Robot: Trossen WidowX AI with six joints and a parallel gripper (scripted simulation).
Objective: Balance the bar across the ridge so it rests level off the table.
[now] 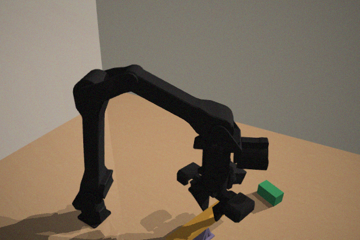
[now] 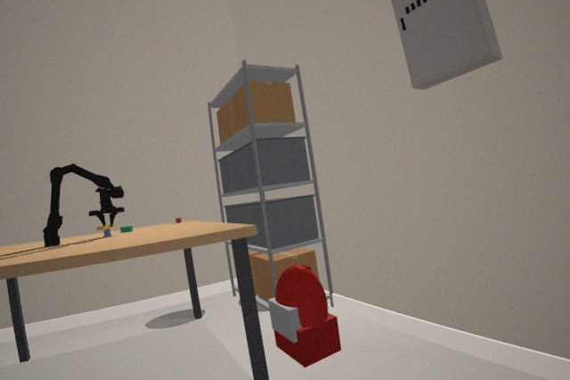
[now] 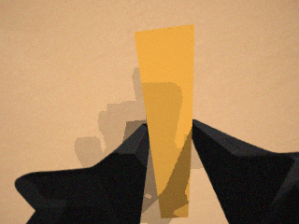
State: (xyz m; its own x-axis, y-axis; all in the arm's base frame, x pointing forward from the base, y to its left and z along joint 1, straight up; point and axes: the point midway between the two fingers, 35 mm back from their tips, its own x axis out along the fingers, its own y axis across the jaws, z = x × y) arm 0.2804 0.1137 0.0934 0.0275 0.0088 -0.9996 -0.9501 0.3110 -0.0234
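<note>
1. Straddling the yellow bar [image 1: 190, 228] [image 2: 105, 227] [image 3: 165, 70], the gripper [image 1: 210, 213] [image 2: 107, 224] [image 3: 168, 126] points downward, with one fingertip at each long side.
2. Its fingers are narrowly parted, open by little more than the bar's width, and not clamped on it; any gap at the sides is too fine to make out.
3. The bar lies across the top of the purple ridge [image 1: 206, 235] [image 2: 107, 232], raised off the counter [image 1: 145, 144] [image 2: 183, 238] [image 3: 47, 70]. It looks near level in the exterior view, though I cannot tell whether it is exactly so.
4. In the top view, the picture's lower edge cuts off part of the bar and ridge.
5. The black arm [image 1: 171, 95] [image 2: 55, 196] rises from the counter, bends over at its top and reaches down to the bar.
6. A green block [image 1: 269, 193] [image 2: 126, 229] rests on the counter near the ridge, apart from the bar.
7. A small red block [image 2: 178, 220] sits farther off on the counter.
</note>
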